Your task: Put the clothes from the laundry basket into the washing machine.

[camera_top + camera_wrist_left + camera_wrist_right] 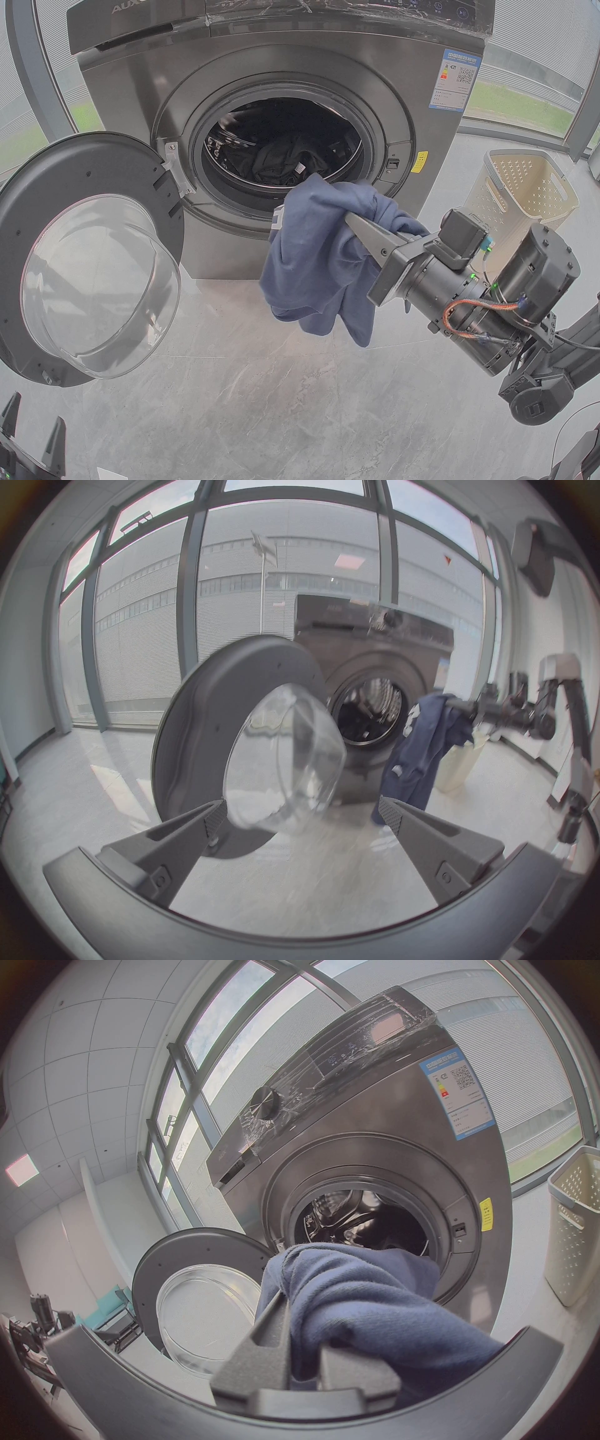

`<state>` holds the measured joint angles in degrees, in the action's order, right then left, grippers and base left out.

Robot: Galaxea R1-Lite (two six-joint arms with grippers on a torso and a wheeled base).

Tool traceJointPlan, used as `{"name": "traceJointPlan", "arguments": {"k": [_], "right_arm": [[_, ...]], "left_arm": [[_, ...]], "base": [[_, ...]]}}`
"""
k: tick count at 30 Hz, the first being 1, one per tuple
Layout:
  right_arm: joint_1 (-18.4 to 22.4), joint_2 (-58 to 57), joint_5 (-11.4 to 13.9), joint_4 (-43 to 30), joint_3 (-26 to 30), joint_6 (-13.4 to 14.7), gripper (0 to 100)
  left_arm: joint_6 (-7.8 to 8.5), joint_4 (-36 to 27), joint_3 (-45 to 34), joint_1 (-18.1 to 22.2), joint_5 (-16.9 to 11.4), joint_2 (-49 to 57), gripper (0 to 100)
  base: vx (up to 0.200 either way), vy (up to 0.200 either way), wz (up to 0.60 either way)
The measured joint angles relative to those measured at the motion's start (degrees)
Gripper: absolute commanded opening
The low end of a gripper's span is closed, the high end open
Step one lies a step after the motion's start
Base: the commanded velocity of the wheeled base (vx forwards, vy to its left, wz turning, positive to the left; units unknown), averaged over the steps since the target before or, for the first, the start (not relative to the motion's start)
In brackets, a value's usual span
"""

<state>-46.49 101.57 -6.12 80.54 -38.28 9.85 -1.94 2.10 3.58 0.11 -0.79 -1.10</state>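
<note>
Right gripper point(349, 219): grey wedge fingers clamped on the sweatshirt point(312, 262), soft navy fleece that hung in folds before the drum mouth.
Left gripper point(301, 806): low, jaws wide apart.
Washer point(125, 81): brushed grey metal.
Door point(75, 169): round and open leftward, with domed clear glass.
Drum point(340, 134): held dark clothes point(281, 156).
Basket point(531, 181): cream perforated plastic, right of the washer.

— Where's the navy garment point(319, 256)?
— Bunched and clamped in the right claw point(351, 220), hanging just in front of the washing machine point(125, 94) opening, with its lower folds dangling above the floor.
— And the machine?
— It's a grey front-loader. Its round door point(81, 162) is swung wide open to the left, and dark clothes point(281, 159) lie inside.
— The laundry basket point(525, 187)?
— Beige and perforated, standing upright on the floor to the right of the machine.
</note>
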Motion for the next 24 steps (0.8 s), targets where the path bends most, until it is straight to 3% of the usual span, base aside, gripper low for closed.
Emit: {"name": "traceJointPlan", "arguments": {"k": [6, 12, 19, 24], "right_arm": [[-0.7, 1.0, 1.2, 0.0, -1.8, 0.6, 0], [-0.9, 2.4, 1.7, -0.1, -4.5, 1.1, 0], [-0.5, 4.0, 1.9, -0.5, -7.7, 2.3, 0], [-0.3, 4.9, 1.8, -0.7, -9.1, 2.9, 0]], "left_arm": [[-1.28, 0.8, 8.5, -0.2, -8.8, -4.5, 100], [0.79, 4.6, 10.5, -0.3, -16.2, -15.3, 100], [2.6, 16.4, 10.3, -2.2, -22.4, -31.9, 100], [2.43, 23.5, 10.3, -8.1, -24.6, -43.6, 100]], "base": [[0.0, 0.0, 0.0], [0.0, 0.0, 0.0], [0.0, 0.0, 0.0], [0.0, 0.0, 0.0]]}}
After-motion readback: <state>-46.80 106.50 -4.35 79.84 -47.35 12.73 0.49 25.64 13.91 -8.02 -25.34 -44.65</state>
